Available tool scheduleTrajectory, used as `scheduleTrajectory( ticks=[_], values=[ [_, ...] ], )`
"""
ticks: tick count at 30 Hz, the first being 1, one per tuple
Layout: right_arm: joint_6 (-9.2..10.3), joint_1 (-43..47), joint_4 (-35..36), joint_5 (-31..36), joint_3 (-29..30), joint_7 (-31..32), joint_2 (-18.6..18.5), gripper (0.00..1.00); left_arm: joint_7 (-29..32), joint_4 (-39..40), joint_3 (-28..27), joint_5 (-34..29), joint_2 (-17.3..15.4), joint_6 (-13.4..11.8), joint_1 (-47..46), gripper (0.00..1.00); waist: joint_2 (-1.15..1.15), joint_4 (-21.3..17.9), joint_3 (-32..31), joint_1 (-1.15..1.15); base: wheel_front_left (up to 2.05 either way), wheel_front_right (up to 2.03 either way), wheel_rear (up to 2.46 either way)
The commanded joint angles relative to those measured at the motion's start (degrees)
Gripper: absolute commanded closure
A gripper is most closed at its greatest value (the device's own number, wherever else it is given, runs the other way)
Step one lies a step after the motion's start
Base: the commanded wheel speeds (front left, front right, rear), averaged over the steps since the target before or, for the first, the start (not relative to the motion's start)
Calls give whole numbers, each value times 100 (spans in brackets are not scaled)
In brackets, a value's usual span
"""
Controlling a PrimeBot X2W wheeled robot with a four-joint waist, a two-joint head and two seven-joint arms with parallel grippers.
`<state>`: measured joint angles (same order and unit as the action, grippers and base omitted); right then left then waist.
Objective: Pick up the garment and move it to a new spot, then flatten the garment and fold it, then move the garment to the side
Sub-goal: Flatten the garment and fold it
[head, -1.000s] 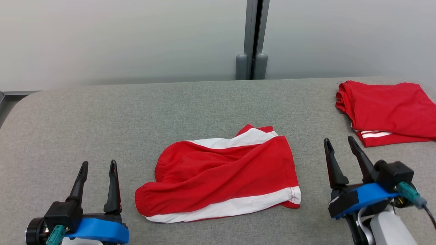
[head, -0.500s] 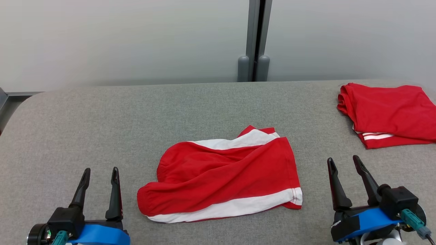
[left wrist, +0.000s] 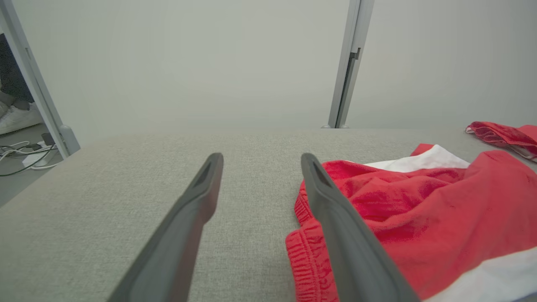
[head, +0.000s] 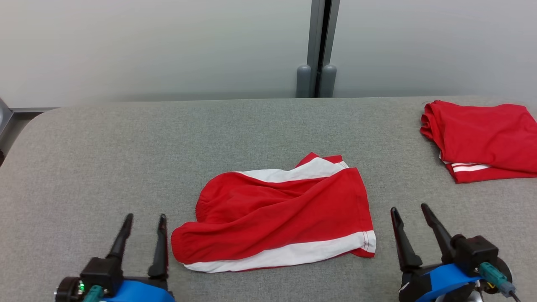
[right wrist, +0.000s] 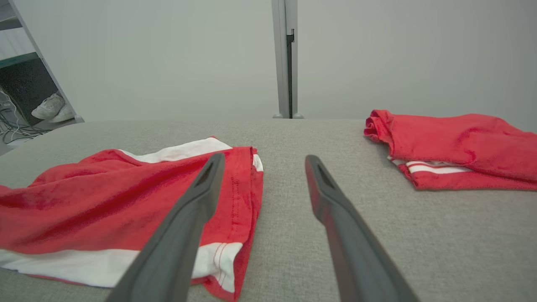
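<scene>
Two grippers hover low over a grey padded table, both empty. At the far left, past the table's edge, the left wrist view catches a white shoe and loose cables on the floor. The left gripper has its fingers spread wide with nothing between them. Its inner finger is just beside the elastic waistband end of the garment; whether they touch is unclear. The garment, red shorts with white side bands, lies rumpled at the table's middle, between the two grippers. The right gripper stands near its hemmed end, fingers likewise wide apart and holding nothing. Farther right, toward the table's back corner, a folded red cloth lies well apart from the shorts.
</scene>
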<state>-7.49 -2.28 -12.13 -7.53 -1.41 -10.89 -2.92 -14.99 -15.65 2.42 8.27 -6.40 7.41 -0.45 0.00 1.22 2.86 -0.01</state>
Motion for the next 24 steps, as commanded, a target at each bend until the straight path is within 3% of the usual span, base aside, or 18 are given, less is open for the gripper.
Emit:
scheduleTrajectory(
  ticks=[1, 14, 24],
  values=[
    [0, 60, -103, 15, -52, 12, 2, 0, -26, -91, 139, 68, -42, 13, -16, 0, 0, 20, 24, 1, 0, 0, 0],
    [0, -168, -1190, -130, -555, -135, -1, 0, -27, -902, 1394, 559, -451, 13, 22, 0, 0, 51, 163, 1, 0, 0, 0],
    [0, -684, -2046, -281, -1028, -283, -33, 0, -27, -1524, 1791, 837, -621, 13, -386, 0, 0, 29, 291, 1, 0, 0, 0]
  ],
)
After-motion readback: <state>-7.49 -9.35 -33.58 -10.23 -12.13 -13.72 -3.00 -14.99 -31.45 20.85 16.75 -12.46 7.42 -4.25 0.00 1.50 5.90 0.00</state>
